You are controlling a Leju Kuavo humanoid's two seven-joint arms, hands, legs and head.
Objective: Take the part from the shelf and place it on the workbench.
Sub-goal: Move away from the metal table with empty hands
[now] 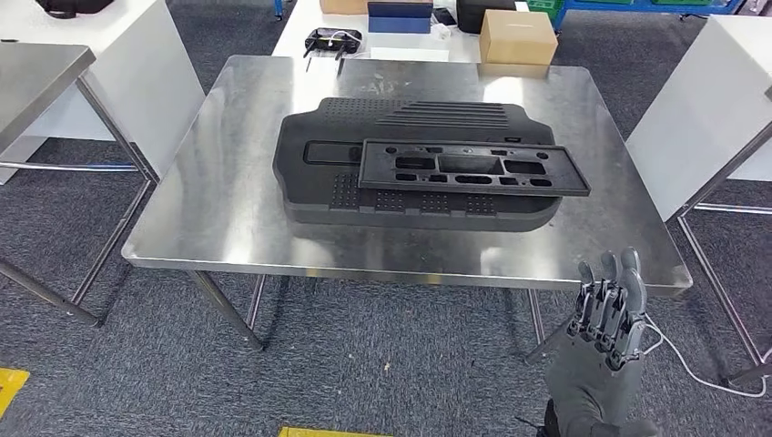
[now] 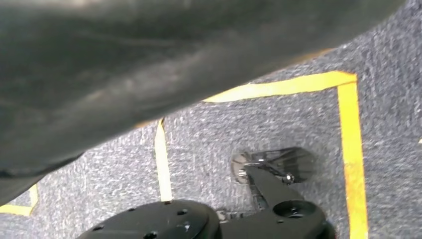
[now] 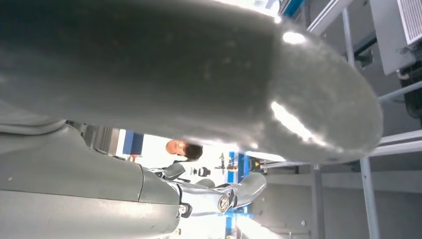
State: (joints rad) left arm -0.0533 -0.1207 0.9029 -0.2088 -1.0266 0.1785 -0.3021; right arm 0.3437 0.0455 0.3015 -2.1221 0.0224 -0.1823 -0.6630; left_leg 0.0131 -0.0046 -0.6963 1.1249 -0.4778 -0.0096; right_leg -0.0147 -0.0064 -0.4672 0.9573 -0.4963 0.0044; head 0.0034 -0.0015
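A large black moulded part (image 1: 319, 182) lies flat on the steel workbench (image 1: 228, 209). A flat black frame with several cut-outs (image 1: 473, 168) rests across its top. My right hand (image 1: 612, 305) is raised in front of the bench's near right corner, below the edge, with its fingers straight, pointing up and holding nothing. In the right wrist view its thick grey thumb (image 3: 199, 74) looms close and its fingers (image 3: 234, 191) stretch out bare. In the left wrist view a blurred grey mass of my left hand (image 2: 124, 64) hangs over the carpet, and its fingers cannot be made out.
Behind the bench a white table carries a cardboard box (image 1: 517, 36), a blue box (image 1: 399, 16) and a black device (image 1: 332, 41). Another steel table (image 1: 36, 73) stands left, a white one (image 1: 701, 109) right. Yellow floor tape (image 2: 348, 144). A person (image 3: 184, 148) and shelf frame (image 3: 368, 149) are beyond.
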